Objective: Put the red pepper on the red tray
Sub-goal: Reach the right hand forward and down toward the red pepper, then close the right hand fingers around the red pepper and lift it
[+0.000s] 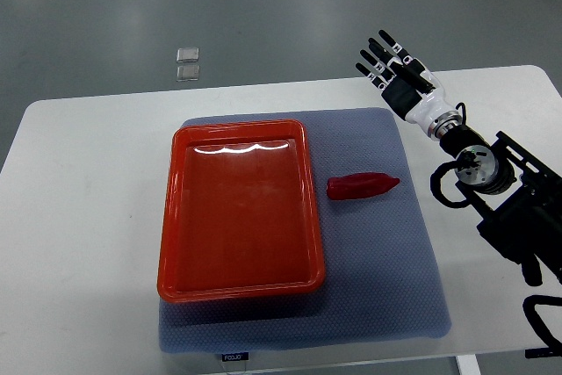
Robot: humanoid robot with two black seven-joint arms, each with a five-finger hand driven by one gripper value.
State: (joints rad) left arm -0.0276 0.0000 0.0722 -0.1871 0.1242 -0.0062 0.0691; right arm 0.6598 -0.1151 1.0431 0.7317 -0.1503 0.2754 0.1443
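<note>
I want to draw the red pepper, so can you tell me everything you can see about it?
The red pepper is small, glossy and all red, thick and blunt at its left end, tapering to a point at its right. It lies flat on its side on the blue-grey mat, just right of the red tray, with a small gap between. Nothing else touches it; the right hand hovers open, farther back.

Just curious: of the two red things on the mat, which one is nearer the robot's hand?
The red pepper, lying right of the red tray, toward the right hand.
</note>
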